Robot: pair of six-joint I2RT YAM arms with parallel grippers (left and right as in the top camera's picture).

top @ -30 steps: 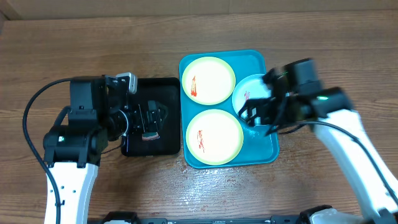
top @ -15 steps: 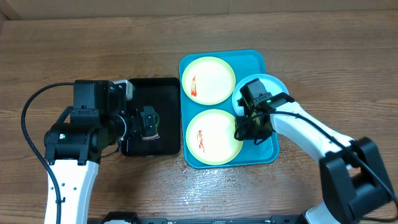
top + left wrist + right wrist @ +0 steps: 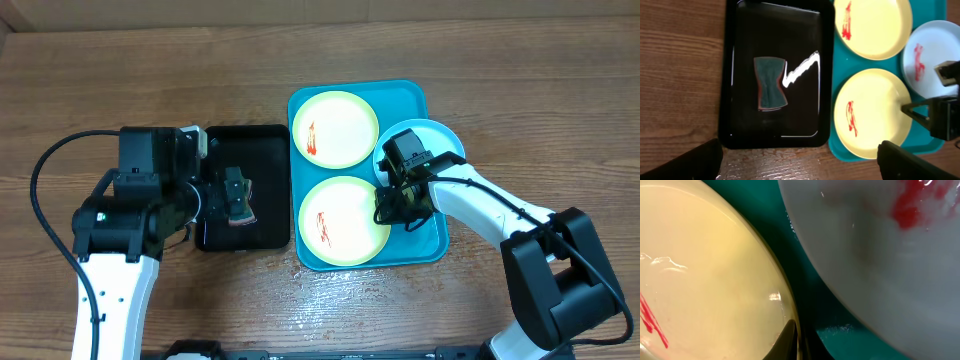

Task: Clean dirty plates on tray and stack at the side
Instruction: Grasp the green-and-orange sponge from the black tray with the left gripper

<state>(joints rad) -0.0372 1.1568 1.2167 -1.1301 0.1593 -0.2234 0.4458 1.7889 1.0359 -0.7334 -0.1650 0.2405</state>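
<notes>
Two yellow plates (image 3: 334, 128), one blue plate (image 3: 446, 138), on one tray (image 3: 434, 246).

Black tray (image 3: 740, 30) on wooden table (image 3: 150, 60); dark sponge (image 3: 771, 83) inside.

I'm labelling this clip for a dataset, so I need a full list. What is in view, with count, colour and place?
table: one, brown wood, under everything
turquoise tray: one, turquoise, right of centre
far plate: one, pale yellow-green with a red smear, far end of the turquoise tray
near plate: one, pale yellow-green with a red smear, near end of the turquoise tray
blue plate: one, light blue with a red smear, at the tray's right side, reaching past its rim
black tray: one, black, beside the turquoise tray's left edge
sponge: one, dark green, in the black tray
cable: one, black, looping by the left arm
left pincer: open, above the black tray
right pincer: at the near plate's right rim
</notes>
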